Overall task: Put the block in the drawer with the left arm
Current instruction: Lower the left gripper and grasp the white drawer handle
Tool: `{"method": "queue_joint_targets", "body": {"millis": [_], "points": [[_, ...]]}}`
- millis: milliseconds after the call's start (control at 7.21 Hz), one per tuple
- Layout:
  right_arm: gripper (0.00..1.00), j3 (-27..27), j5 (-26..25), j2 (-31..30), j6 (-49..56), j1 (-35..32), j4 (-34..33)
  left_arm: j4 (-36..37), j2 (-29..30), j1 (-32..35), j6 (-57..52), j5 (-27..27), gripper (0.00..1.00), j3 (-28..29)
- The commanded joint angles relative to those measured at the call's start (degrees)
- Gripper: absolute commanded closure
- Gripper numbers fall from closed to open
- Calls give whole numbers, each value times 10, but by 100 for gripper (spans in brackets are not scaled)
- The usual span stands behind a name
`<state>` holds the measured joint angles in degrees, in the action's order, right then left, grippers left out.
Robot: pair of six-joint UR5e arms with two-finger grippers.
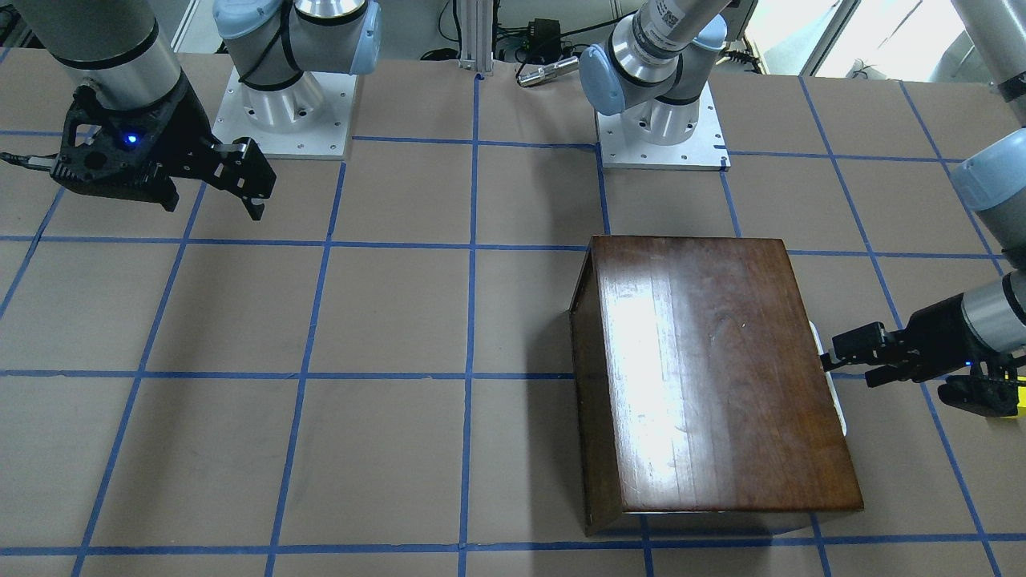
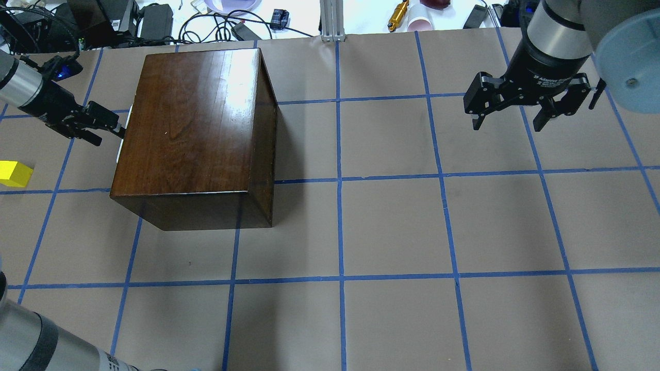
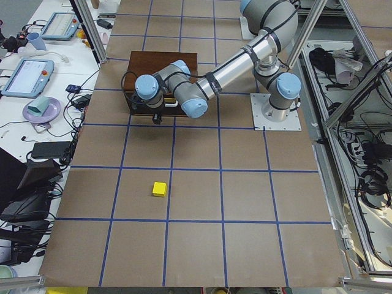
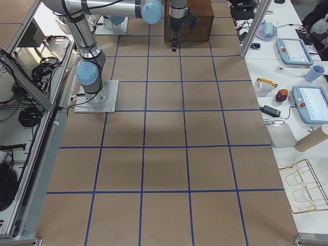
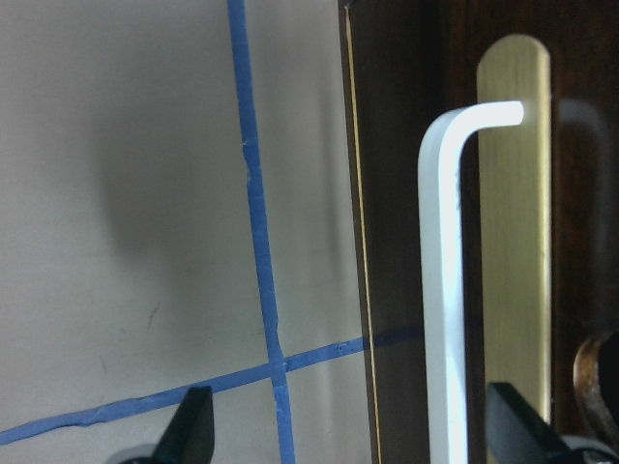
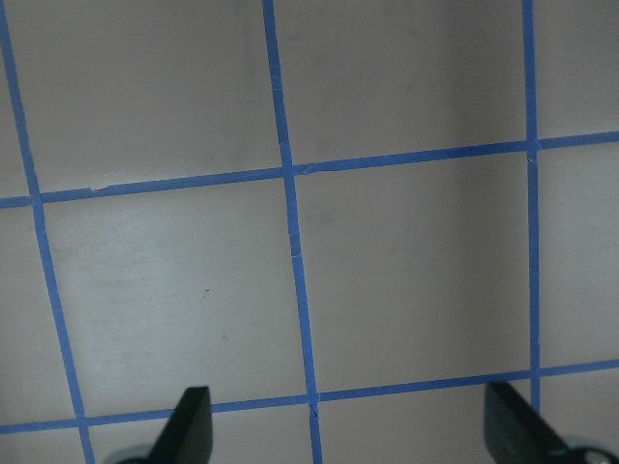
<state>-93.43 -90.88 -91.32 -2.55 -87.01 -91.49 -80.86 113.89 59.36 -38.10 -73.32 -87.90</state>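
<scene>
At the far left of the overhead view, the block (image 2: 14,173) sits alone on the brown table (image 2: 392,226). It is a small yellow cube with no long axis to speak of, so any approach angle should suit it. Just right of it, the left gripper (image 2: 120,131) reaches steeply down toward the cabinet (image 2: 196,129). Its tips are at the face that carries the drawer (image 5: 401,222).

From the left wrist camera, its fingers (image 5: 191,430) are spread, one on each side of the white handle (image 5: 440,290), and neither presses it, so nothing is grasped yet. The handle's long axis runs along the drawer front, crosswise to the line between the fingers, which is the alignment a pinch needs. The drawer looks fully pushed in, so I judge the step in hand to be gripping the handle and pulling.

That pull would travel from the cabinet toward the table's left end, the side where the block lies. The block is nearly on that line, and I reckon it lies in the drawer's path, so the margin deserves watching.

Far to the right, well apart from cabinet and block, the right gripper (image 2: 508,122) hangs above bare table with its fingers parted and empty. The left arm (image 2: 31,95) is plainly the nearer one to both handle and block.
</scene>
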Motion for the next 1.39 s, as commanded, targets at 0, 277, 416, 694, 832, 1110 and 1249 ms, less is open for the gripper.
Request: {"method": "queue_joint_targets", "body": {"millis": [0,277,416,694,832,1110,1249], "points": [[0,0,0,0,0,1,0,4,8,1,-15,-1,0,-1],[0,0,0,0,0,0,0,4,15,1,-17,-1,0,-1],[0,0,0,0,0,1,0,4,16,1,-17,-1,0,-1],[0,0,0,0,0,0,0,5,19,0,-15,-2,0,4],[0,0,0,0,0,0,0,14,19,1,-15,-4,0,5],[0,0,0,0,0,0,0,18,19,0,-20,-5,0,5],[0,0,0,0,0,0,0,19,19,0,-35,-5,0,5]]}}
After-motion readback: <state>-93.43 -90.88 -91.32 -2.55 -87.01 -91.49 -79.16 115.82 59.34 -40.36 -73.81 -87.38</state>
